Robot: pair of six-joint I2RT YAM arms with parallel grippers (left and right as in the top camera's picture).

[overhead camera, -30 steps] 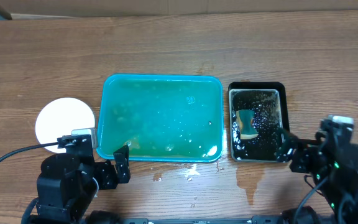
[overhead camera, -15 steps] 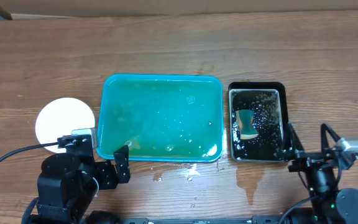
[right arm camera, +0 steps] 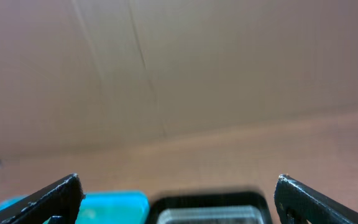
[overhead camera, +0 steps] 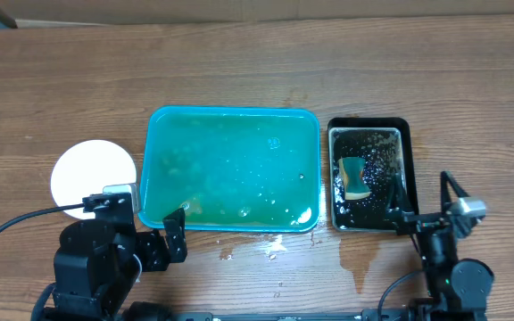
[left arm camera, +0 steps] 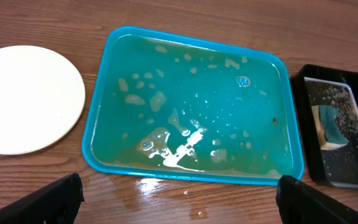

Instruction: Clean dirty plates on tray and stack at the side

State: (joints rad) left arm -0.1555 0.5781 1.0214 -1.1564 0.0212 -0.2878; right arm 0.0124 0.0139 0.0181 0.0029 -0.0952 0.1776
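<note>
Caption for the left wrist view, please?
Open left gripper overlooking the wet, plate-free teal tray, a white plate at left, black tray with sponge at right.

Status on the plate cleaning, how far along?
Done: the large teal rectangular plastic tray holds only soapy water, no plates; a round white plate sits on the table left of it, any stacked beneath are hidden. In hand: nothing; left gripper and right gripper are open and empty. Left: likely nothing, if the hidden plates are there.

Overhead looks down; both wrist views share the tray (left arm camera: 216, 81).
</note>
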